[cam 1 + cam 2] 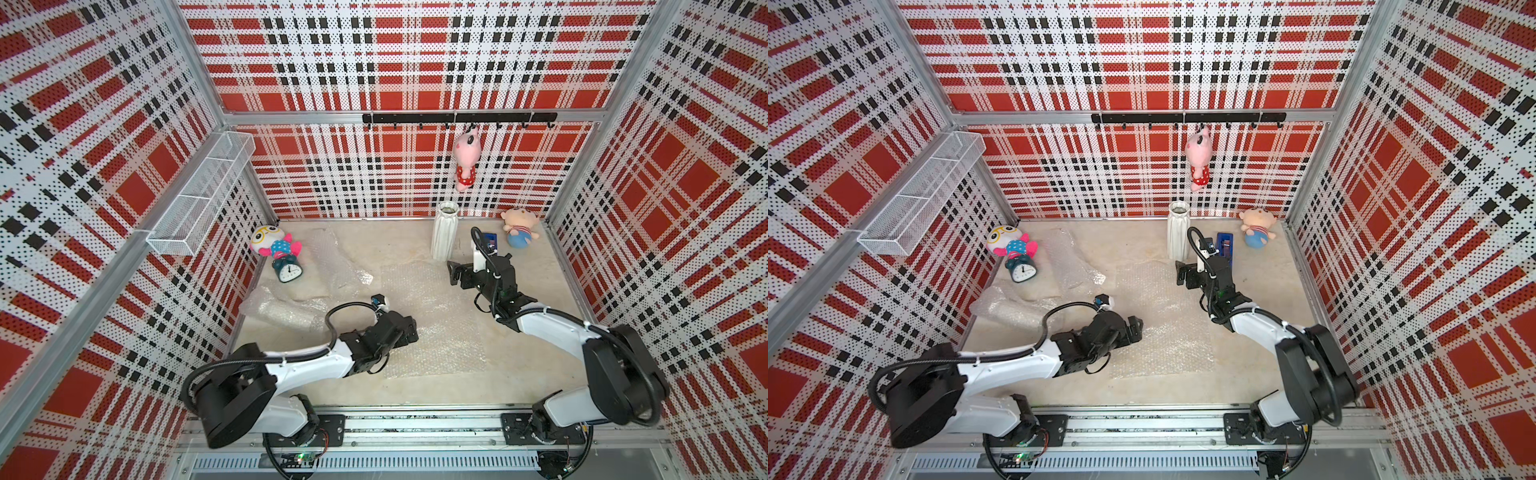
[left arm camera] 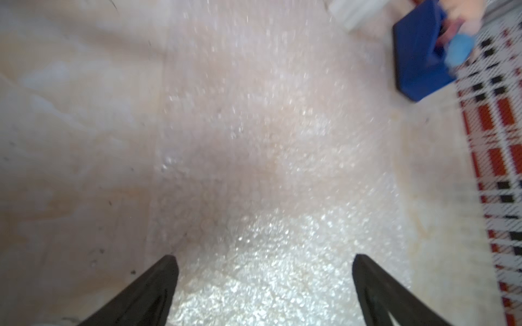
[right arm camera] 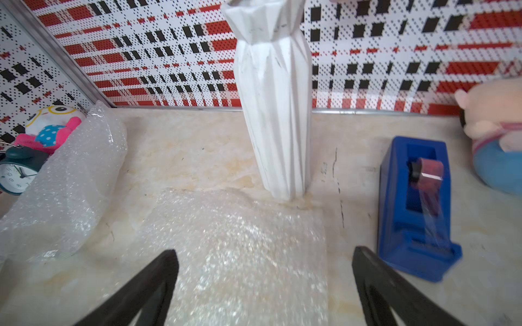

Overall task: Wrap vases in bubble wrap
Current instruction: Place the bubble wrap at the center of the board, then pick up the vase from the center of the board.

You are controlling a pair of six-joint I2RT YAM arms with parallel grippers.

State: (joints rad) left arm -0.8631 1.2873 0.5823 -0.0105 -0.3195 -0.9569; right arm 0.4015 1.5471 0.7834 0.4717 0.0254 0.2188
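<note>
My right gripper (image 3: 264, 249) stands wide, with nothing between its fingers, poised over the far end of a flat sheet of bubble wrap (image 3: 240, 240). My left gripper (image 2: 263, 256) is just as wide and holds nothing. It sits low over the near part of the same sheet, though that wrist view is blurred. In both top views the sheet lies spread on the beige tabletop (image 1: 540, 353) between my two arms, clear and glittering with small bubbles.

At the sheet's far edge stands the tall vase (image 3: 275, 113). It is white, ribbed with sharp vertical folds, pinched at the neck, flared at the lip and scuffed with thin dark marks. It is upright, near the back wall, and its open mouth looks dark from above. I cannot tell whether its base touches the sheet.

More wrap lies toward my left: a crumpled sheet (image 1: 332, 257) beside an alarm clock (image 1: 289, 272), and a rolled bundle (image 1: 282, 309) close to the left wall. I cannot tell what, if anything, either one encloses.

Just to the right of the vase sits a blue tape dispenser (image 3: 418, 209). It carries a roll of tape (image 3: 428, 172) in its slot, with a strip drawn down to the cutter. A white wire basket (image 1: 199, 195) hangs on the left wall, divided into three compartments.
</note>
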